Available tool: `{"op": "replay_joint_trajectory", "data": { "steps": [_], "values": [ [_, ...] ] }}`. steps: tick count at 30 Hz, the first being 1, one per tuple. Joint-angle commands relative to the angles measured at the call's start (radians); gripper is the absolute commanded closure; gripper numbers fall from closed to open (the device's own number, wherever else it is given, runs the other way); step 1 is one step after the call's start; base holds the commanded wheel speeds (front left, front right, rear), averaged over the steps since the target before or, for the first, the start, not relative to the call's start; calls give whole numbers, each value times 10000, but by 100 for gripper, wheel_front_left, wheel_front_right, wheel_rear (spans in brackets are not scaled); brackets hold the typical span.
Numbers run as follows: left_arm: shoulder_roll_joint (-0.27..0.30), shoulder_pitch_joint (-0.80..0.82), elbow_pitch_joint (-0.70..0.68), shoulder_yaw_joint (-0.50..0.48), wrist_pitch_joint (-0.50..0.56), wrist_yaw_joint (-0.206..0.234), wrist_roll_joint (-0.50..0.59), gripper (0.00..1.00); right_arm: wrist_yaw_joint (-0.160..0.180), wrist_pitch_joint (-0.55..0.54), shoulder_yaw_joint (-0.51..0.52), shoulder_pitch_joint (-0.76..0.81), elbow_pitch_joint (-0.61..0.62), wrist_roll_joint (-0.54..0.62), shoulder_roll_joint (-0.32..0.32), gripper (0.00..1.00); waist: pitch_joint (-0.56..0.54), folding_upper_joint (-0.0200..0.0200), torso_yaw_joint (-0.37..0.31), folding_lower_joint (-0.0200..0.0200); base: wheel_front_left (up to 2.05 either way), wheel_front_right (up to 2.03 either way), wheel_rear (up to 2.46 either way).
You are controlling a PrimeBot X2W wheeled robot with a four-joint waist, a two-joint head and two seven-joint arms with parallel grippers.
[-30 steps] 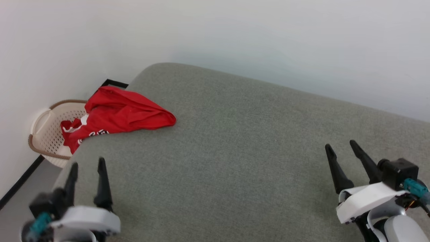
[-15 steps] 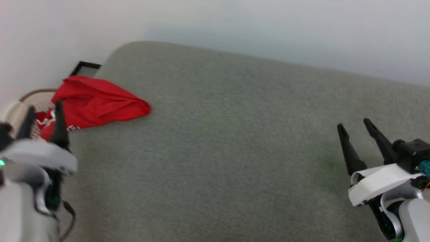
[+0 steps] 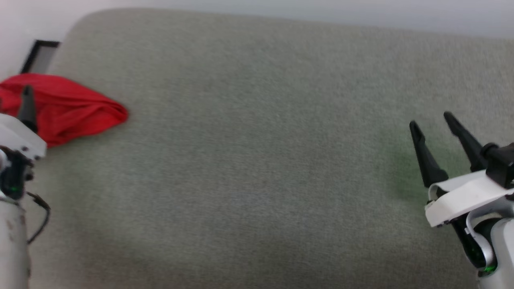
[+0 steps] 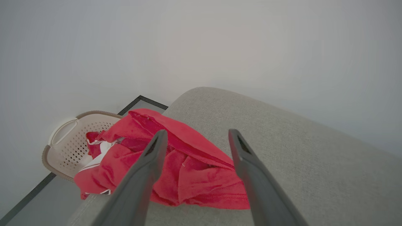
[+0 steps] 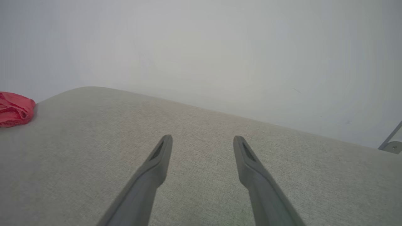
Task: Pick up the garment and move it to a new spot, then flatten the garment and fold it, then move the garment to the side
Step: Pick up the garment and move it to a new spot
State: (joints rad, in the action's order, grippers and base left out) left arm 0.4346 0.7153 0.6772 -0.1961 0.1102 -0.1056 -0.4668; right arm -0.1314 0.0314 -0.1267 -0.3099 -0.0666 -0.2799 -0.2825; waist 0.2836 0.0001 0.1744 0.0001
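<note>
**Grey table top against a bare white wall**

A wide grey fabric surface (image 3: pixel 257 160), its corner rounded at the upper left of the head view, spreads across most of the frame. Behind it rises a plain white wall (image 4: pixel 201 47), softly and evenly lit. At the lower left of the left wrist view, a cream perforated basket (image 4: pixel 62 147) stands on grey floor (image 4: pixel 47 207) beside a black baseboard (image 4: pixel 28 196).

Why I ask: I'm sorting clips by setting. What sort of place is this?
Likely a home-style room: a grey fabric-covered table, a perforated laundry basket beside it, and a red garment.
</note>
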Motion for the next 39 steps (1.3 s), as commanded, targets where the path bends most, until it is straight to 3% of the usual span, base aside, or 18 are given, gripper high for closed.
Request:
{"op": "replay_joint_trajectory", "data": {
  "steps": [1,11,26,27,28,29,39],
  "values": [
    [176,377,465,-54,151,82,-45,0,14,-83,36,-157,186,63,-67,0,768,-1,-613,-1,0,0,0],
    [652,1865,2911,169,1283,266,-102,0,14,-476,157,-310,971,128,-247,0,1640,-1,-977,-1,0,0,0],
    [624,2760,5176,1179,2495,283,444,0,14,-890,221,-448,1510,249,-224,0,1978,-1,-1148,-1,0,0,0],
    [601,2782,5276,1167,2488,301,411,5,14,-901,230,-437,1527,255,-222,0,1986,-1,-1149,-1,0,0,0],
    [584,2803,5347,1193,2463,313,404,57,14,-914,236,-430,1530,266,-216,0,1989,-1,-1148,-1,0,0,0],
    [576,2834,5365,1209,2346,306,420,100,14,-929,250,-432,1532,283,-208,0,1989,-1,-1143,-1,0,0,0],
    [960,3302,5209,1389,1105,385,595,100,14,-799,339,-272,1367,319,-48,0,1633,-1,-984,-1,0,0,0]
  ]
}}
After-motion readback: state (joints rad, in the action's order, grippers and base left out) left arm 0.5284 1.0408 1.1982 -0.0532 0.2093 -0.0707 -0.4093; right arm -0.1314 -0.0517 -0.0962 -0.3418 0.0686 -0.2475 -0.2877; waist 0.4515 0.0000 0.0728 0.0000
